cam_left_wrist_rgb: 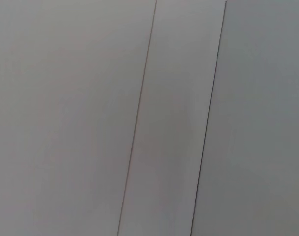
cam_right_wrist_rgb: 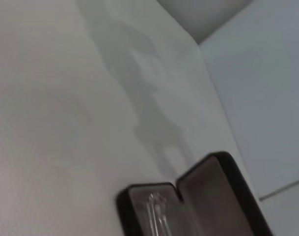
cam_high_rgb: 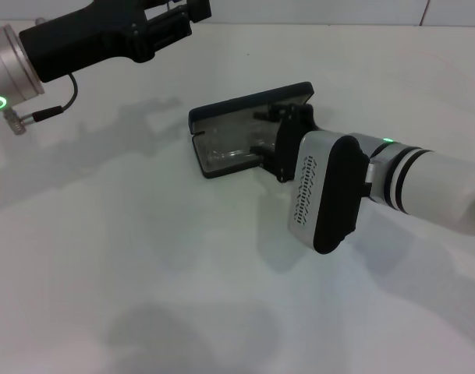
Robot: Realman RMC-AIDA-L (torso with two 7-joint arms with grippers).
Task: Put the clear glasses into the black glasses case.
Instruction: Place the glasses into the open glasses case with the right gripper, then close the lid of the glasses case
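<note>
Right gripper (cam_high_rgb: 270, 139) mid-frame is setting clear glasses (cam_high_rgb: 225, 152) into the open black glasses case (cam_high_rgb: 245, 105); can't tell its grip, release and retreat looks next.

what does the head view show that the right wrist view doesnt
Only the head view shows both arms: the right gripper reaching into the open black glasses case, and the left gripper raised at the far left, away from the case. Only the right wrist view shows the inside of the lid close up. Both show the case open on the white table with the clear glasses lying in its base.
</note>
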